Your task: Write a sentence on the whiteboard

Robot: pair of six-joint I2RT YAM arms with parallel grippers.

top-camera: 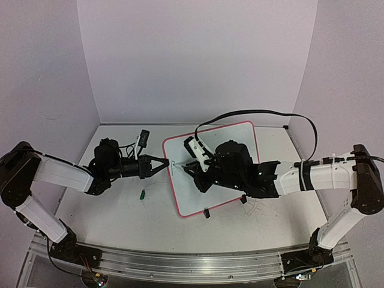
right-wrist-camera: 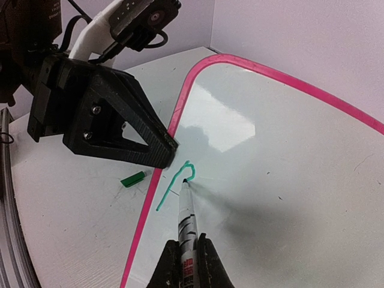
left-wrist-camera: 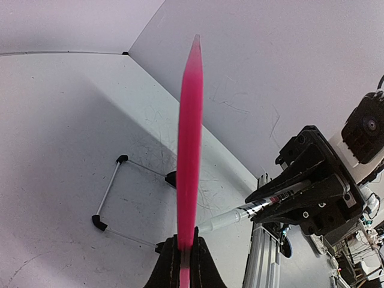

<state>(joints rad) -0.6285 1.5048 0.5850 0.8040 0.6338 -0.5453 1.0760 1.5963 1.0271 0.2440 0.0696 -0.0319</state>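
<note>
Lavender walls [top-camera: 198,60] enclose a white surface [top-camera: 120,210]. The whiteboard [top-camera: 187,195] rests on it, directly ahead of both claws.

My left claw [left-wrist-camera: 183,264] is closed on the board's pink edge, which is pinched between its fingers. My right claw [right-wrist-camera: 185,261] is closed on a marker [right-wrist-camera: 187,219], whose tip touches the board just beyond the fingertips.

The sentence [right-wrist-camera: 179,183] is barely begun: one green looped stroke at the marker tip, close to the edge that the left claw pinches. A green cap [right-wrist-camera: 132,178] lies off the board, beside the left claw's tip.

Procedure for the stroke in hand, as I judge it:
1. Apply light, even tip contact.
2. Move the right claw away from the left claw along one line.
3. Clamp the edge firmly so the board cannot slide.
4. Leave room ahead for the remaining words.
</note>
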